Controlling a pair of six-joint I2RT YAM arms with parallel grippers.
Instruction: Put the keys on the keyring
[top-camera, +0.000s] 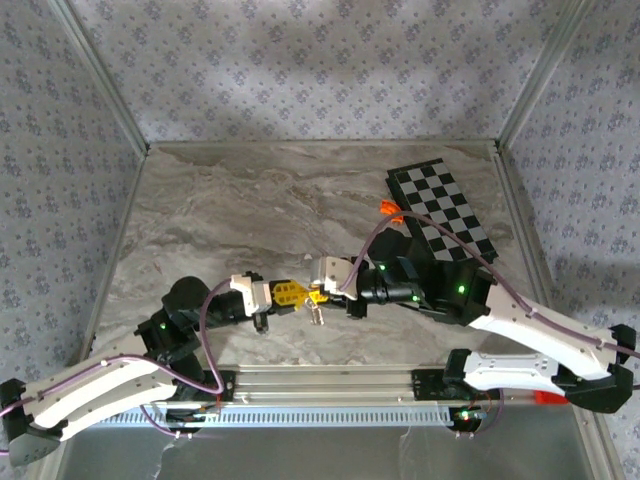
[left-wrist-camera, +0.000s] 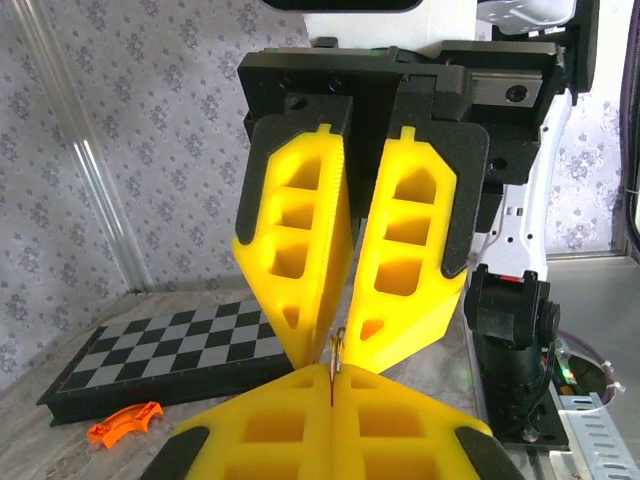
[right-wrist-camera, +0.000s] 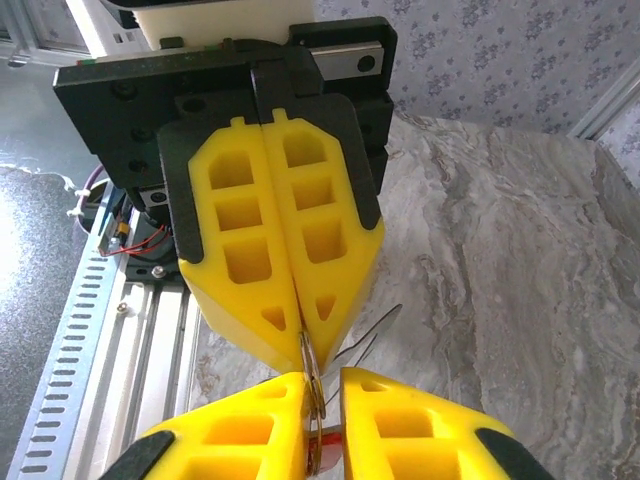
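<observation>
The grey marble table (top-camera: 250, 200) carries a black-and-white checkerboard (top-camera: 440, 210) lying flat at its far right, set askew to the edges. An orange curved piece (top-camera: 390, 210) lies just beside the board's left edge. Along the near edge runs a metal rail (top-camera: 330, 380). At the middle, the keys (top-camera: 315, 317) hang from the left gripper, well above the marble.
</observation>
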